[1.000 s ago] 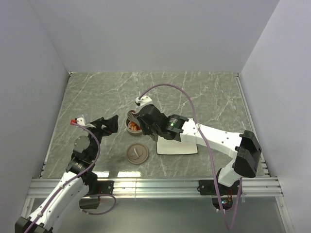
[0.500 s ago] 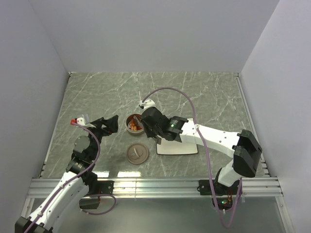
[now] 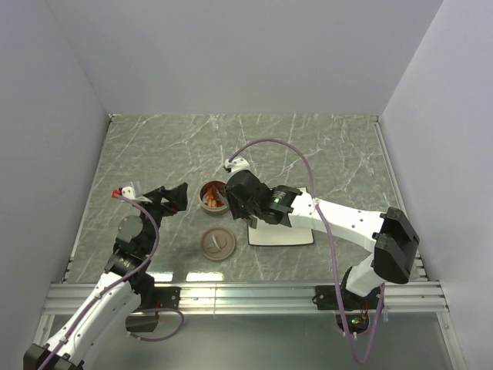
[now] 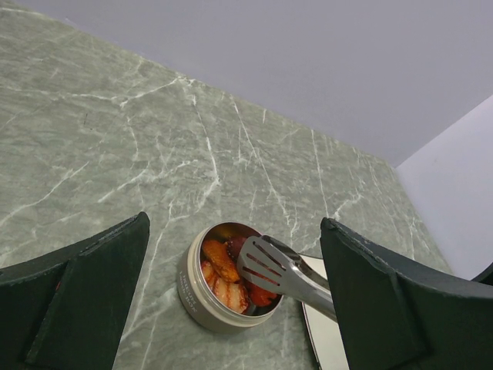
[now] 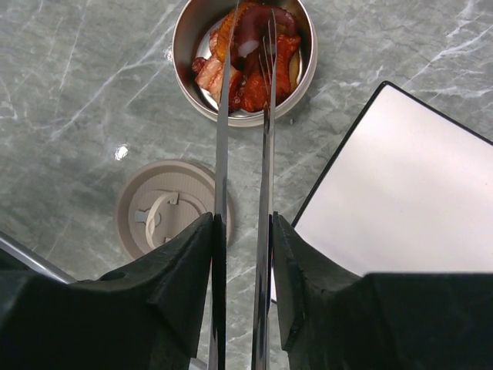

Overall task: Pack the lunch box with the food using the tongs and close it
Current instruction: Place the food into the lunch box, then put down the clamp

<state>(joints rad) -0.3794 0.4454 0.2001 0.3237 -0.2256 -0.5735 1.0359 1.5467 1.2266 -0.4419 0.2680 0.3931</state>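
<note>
Tongs (image 5: pixel 221 154): clamped in the right gripper (image 5: pixel 241 231) – long axis running leftward, tips slightly parted over the food (image 5: pixel 250 54).
Lunch box (image 4: pixel 196 297): upright on the bench (image 3: pixel 154 146), uncovered, just left of the plate (image 5: pixel 400 193).
Lid (image 3: pixel 217 243): laid flat, near side of the lunch box.
Left gripper (image 3: pixel 173 196): spread wide – left of the lunch box.

We see the tongs (image 5: pixel 266 154) as polished metal w/ bright refl. The lunch box (image 5: pixel 183 54) is matt beige-grey outside, bare metal inside; its lid (image 5: pixel 166 212) looks matt brownish-grey plastic. The food (image 5: pixel 250 89) is glossy, wet-looking. The plate (image 5: pixel 400 193): smooth matt white. The table (image 5: pixel 77 92): marble-pattern surf., slight sheen.
</note>
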